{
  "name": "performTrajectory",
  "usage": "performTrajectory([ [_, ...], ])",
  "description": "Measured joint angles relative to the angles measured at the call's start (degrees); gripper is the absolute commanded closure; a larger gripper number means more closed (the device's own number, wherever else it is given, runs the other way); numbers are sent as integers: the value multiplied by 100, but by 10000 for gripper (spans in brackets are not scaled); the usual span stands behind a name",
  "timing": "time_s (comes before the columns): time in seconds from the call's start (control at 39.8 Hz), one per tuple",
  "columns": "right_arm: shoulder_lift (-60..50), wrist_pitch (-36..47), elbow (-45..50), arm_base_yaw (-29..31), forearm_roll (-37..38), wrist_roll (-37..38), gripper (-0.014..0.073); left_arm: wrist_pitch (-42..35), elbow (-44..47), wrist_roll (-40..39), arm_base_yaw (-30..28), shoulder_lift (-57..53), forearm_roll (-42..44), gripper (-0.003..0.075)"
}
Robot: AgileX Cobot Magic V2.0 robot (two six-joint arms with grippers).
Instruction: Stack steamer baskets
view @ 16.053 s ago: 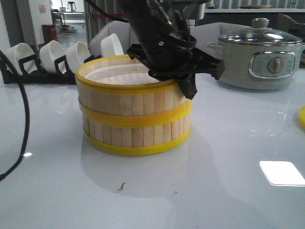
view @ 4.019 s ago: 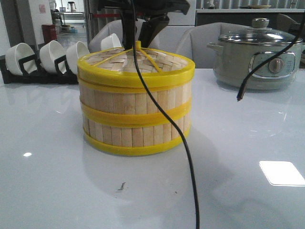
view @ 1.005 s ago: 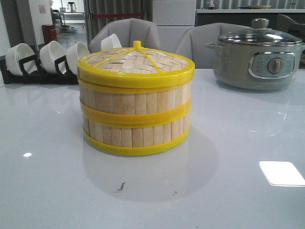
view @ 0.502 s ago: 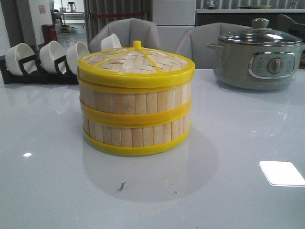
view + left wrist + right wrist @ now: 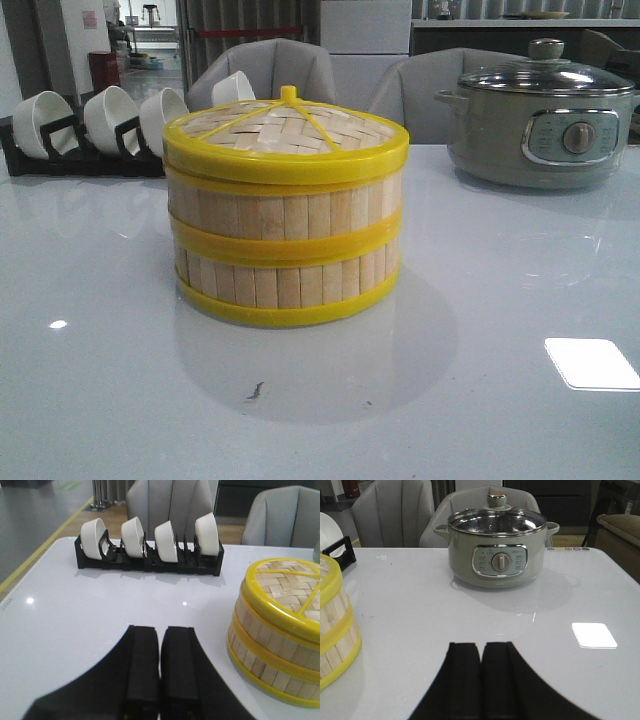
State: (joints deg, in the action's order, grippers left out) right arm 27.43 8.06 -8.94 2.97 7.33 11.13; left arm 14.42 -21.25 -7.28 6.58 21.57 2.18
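Stack of two baskets [image 5: 285,245] at centre left of the front frame, on the white table [image 5: 500,300], capped by the woven lid [image 5: 285,135]; yellow rims aligned, lid seated flat. Stack contents hidden by the lid.

Left gripper [image 5: 160,645] at bottom centre of its wrist frame, fingers pressed together, holding nothing. Stack at right edge of that frame, apart from the fingers, no contact.

Right gripper [image 5: 481,662] at bottom centre of its wrist frame, fingers likewise closed, empty. Stack at lower left edge there, well apart from the fingers.

Neither gripper visible in the front frame.

Pot [image 5: 545,125] at upper right of the front frame, glass lid on, contents not discernible. Black rack [image 5: 150,562] at upper left of the left wrist frame, holding four white bowls [image 5: 167,540] on edge.
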Motion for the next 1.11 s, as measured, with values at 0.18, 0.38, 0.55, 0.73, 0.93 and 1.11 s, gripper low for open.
performTrajectory([
  [0.18, 0, 0, 0, 0, 0, 0, 565, -562, 1006, 0, -137, -899, -50, 625],
  [0.38, 0, 0, 0, 0, 0, 0, 565, -931, 1978, 0, -188, -1567, -180, 625],
  [0.55, 0, 0, 0, 0, 0, 0, 565, -964, 2165, 0, -188, -1883, -218, 625],
  [0.73, 0, 0, 0, 0, 0, 0, 565, -870, 2165, 0, -188, -2166, -218, 625],
  [0.93, 0, 0, 0, 0, 0, 0, 565, -688, 2165, 0, -188, -2179, -218, 625],
  [1.11, 0, 0, 0, 0, 0, 0, 565, -516, 2165, 0, -188, -2179, -218, 625],
])
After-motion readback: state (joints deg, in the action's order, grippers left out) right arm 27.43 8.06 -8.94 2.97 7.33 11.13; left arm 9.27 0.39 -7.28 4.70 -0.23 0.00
